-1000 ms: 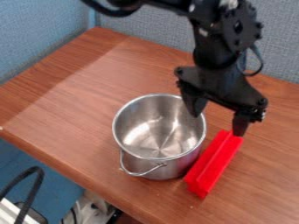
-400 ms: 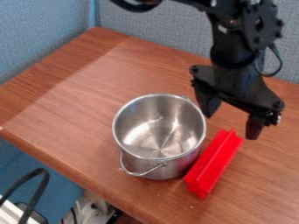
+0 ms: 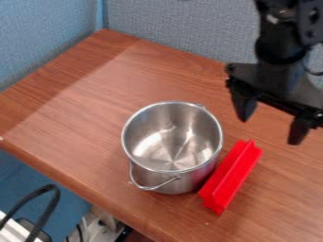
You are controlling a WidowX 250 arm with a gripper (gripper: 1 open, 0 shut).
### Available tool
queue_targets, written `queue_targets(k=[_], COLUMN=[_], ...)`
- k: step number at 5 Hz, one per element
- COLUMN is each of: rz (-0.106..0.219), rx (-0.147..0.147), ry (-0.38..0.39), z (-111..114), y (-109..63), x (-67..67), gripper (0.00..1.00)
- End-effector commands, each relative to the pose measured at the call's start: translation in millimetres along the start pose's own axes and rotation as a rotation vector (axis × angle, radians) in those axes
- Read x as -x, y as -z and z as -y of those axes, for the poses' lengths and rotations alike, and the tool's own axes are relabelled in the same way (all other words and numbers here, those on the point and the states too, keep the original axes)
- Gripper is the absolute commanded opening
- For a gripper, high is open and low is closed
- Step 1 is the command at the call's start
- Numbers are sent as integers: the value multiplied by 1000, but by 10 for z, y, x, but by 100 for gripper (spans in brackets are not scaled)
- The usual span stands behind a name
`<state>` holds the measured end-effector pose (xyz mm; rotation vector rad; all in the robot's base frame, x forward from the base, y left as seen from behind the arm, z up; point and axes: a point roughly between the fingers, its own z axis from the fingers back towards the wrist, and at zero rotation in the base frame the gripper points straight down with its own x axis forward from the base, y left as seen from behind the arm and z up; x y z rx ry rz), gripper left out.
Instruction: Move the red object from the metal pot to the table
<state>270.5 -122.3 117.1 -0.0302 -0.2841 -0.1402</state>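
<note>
The red object [image 3: 231, 176], a long flat red block, lies on the table [image 3: 101, 85] just right of the metal pot [image 3: 173, 145], close to its side, near the table's front right edge. The pot stands upright and shows its shiny inside and outer wall, its wire handle hanging at the front. My gripper [image 3: 273, 118] hangs open above and behind the red block's far end, at the right of the view, with nothing between its two black fingers [image 3: 243, 103]. It touches neither the block nor the pot.
The tabletop's front edge runs diagonally just below the pot and block. A blue wall stands behind the table. Dark cables [image 3: 32, 213] hang below the table at the bottom left.
My gripper has moved right and slightly up, away from the pot's rim, staying open. The red block and the pot have not moved.
</note>
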Motion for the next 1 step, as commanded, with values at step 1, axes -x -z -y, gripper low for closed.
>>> queue_targets(k=[1], rz=[41], rx=[11], ry=[18], z=[163], y=[55], x=[-176], gripper=[100])
